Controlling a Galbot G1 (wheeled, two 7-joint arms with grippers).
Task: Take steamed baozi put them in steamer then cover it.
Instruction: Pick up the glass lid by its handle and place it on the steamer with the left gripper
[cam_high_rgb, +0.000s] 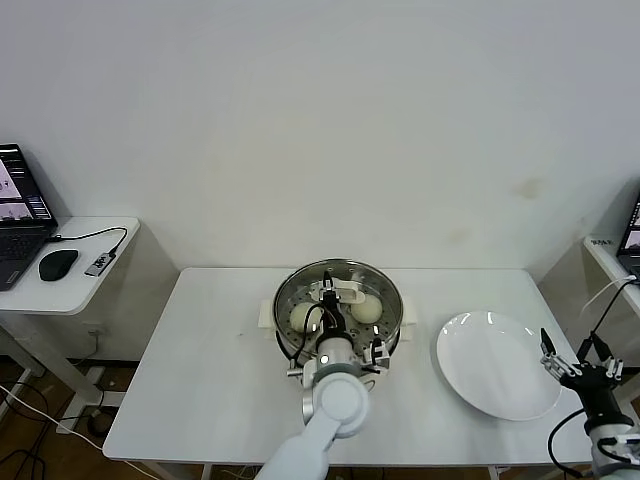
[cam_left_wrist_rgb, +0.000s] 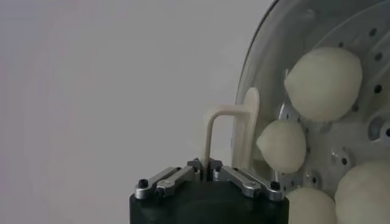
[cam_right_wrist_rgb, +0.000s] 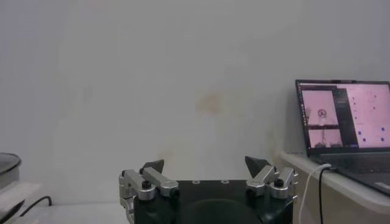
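Observation:
The steamer stands at the table's middle on its white base. The glass cover lies over it; I cannot tell whether it rests on the rim. My left gripper is above the steamer, shut on the cover's cream-white handle. In the left wrist view the left gripper pinches the handle's thin loop, and through the glass several baozi lie on the perforated tray. Two baozi show in the head view. My right gripper is open and empty beside the plate; it also shows in its wrist view.
A flat white plate lies bare on the table's right side. A side table on the left holds a laptop and a mouse. Another laptop stands on a side table at the right.

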